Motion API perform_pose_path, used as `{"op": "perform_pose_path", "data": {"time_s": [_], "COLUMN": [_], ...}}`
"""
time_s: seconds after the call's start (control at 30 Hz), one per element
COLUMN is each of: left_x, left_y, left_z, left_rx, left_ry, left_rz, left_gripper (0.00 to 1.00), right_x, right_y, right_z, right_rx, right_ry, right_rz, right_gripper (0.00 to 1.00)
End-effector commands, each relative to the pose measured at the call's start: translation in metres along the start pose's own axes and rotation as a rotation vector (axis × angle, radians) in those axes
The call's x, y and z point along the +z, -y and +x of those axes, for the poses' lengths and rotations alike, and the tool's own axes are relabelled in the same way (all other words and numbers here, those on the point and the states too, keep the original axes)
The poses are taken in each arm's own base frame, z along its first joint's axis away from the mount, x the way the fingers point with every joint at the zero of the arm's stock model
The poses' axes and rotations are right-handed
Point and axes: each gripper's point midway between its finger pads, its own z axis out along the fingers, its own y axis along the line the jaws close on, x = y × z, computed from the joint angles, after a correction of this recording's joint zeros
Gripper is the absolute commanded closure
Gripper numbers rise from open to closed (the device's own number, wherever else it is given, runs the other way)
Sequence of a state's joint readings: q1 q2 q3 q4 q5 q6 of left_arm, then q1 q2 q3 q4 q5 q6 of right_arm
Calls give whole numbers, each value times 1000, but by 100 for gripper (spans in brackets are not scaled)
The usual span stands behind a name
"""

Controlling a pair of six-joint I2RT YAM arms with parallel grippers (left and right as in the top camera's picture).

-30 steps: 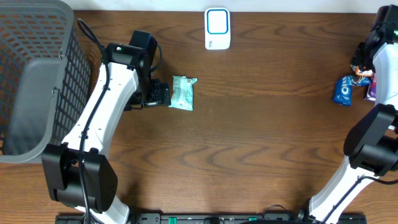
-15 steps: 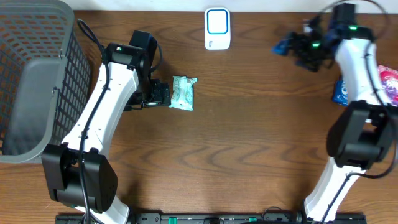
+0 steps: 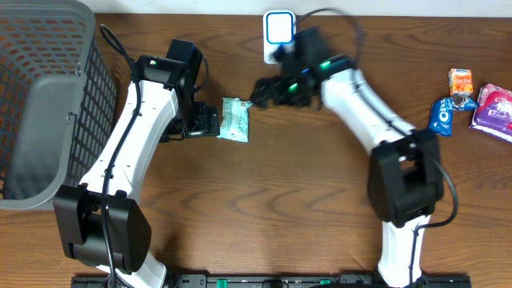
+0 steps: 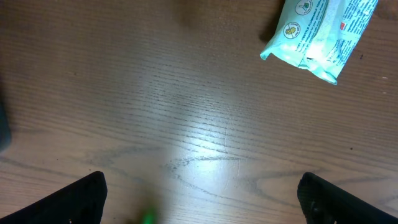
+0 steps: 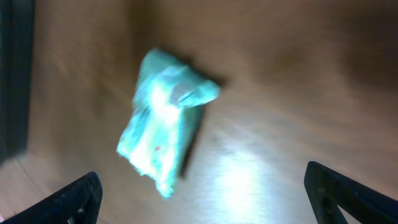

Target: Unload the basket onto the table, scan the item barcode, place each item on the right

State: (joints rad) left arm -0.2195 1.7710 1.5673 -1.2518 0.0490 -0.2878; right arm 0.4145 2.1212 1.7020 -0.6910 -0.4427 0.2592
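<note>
One change: right gripper (image 3: 260, 90) newly near packet (image 3: 236, 118)

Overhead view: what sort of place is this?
Probably a mock shop checkout on a wooden table: a white barcode scanner, packaged snacks at right, and a grey mesh basket at left.

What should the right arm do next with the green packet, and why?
Probably lower the right claw onto the green packet and close on it. The claw is open and hovers beside the packet's corner; the packet lies loose on the table, with the scanner close by.
</note>
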Motion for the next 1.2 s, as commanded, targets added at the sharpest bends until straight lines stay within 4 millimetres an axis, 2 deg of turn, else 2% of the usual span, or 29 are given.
{"op": "perform_pose_path", "data": {"time_s": [0.0,0.13,0.3,0.5,0.6,0.63,0.7,0.73,0.77,0.87,0.97,1.0,1.03,1.07,1.13,1.17], "left_x": [-4,-4,-4,-4,-4,-4,-4,-4,-4,-4,-4,-4,-4,-4,-4,-4], "left_y": [-1,-1,-1,-1,-1,-1,-1,-1,-1,-1,-1,-1,-1,-1,-1,-1], "left_z": [-1,-1,-1,-1,-1,-1,-1,-1,-1,-1,-1,-1,-1,-1,-1,-1], "left_rx": [2,2,2,2,2,2,2,2,2,2,2,2,2,2,2,2], "left_ry": [12,12,12,12,12,12,12,12,12,12,12,12,12,12,12,12], "left_rz": [-5,-5,-6,-5,-6,-5,-5,-5,-5,-5,-5,-5,-5,-5,-6,-5], "left_gripper": [2,2,2,2,2,2,2,2,2,2,2,2,2,2,2,2], "right_x": [24,47,63,94,112,117,120,119,117,104,72,57,32,20,-14,-38], "right_y": [6,-5,-2,-10,-16,-15,-9,-5,-5,3,15,21,33,41,66,82], "right_z": [15,30,42,53,62,67,71,71,69,61,43,37,29,27,25,26], "right_rx": [91,146,185,223,223,228,243,251,253,276,272,256,232,225,203,183], "right_ry": [12,39,52,27,-18,-37,-52,-54,-51,-36,1,20,53,67,107,130], "right_rz": [143,158,141,-1,-87,-99,-89,-85,-85,-78,-64,-50,12,64,238,369], "right_gripper": [1,1,1,1,20,38,83,99,99,99,99,99,99,99,99,99]}}
